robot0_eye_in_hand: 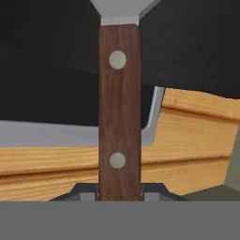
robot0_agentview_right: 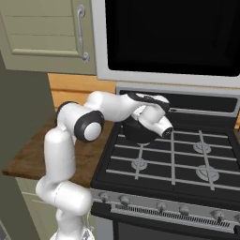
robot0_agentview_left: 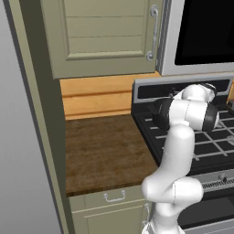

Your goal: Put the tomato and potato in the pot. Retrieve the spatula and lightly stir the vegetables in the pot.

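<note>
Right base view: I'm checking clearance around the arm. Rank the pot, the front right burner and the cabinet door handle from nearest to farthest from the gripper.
1. pot: just below the gripper, at the stove's rear left.
2. front right burner: lower right, toward the stove's front.
3. cabinet door handle: high up on the left.

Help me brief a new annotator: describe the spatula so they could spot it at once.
Start at the black stove under the microwave; the white arm reaches over its back left corner, where the pot sits. The spatula is clamped in the claw there. Its reddish-brown wooden handle with two pale rivets and a grey-white blade sets it apart from the dark metal around it.
</note>
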Robot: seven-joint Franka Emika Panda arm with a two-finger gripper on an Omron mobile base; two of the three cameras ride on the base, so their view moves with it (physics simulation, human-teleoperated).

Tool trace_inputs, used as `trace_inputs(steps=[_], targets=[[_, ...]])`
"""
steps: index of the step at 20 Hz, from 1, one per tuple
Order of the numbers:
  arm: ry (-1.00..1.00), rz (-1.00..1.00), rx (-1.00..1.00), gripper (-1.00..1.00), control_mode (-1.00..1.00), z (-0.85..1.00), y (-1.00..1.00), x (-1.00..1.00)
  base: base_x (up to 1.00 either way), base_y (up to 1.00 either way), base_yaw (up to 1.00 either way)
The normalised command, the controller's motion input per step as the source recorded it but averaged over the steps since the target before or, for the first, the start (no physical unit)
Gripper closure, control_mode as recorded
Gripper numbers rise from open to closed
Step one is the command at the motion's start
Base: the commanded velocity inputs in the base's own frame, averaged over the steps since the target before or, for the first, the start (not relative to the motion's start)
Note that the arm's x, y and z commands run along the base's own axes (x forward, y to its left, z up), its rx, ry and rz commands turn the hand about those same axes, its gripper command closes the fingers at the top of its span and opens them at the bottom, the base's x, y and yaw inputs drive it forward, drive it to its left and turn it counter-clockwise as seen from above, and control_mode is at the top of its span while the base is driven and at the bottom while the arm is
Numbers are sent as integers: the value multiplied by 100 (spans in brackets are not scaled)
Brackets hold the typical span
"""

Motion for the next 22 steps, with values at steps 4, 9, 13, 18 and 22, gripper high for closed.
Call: trace_inputs(steps=[4,9,13,18,22], targets=[[0,0,-24,100,-100,-25,-3,-9,0,0,0],[24,0,-5,100,-100,-1,0,-20,0,0,0],[48,-3,5,100,-100,0,0,-2,0,0,0],[31,-1,16,100,-100,0,13,2,0,0,0],[3,1,21,100,-100,0,20,21,0,0,0]])
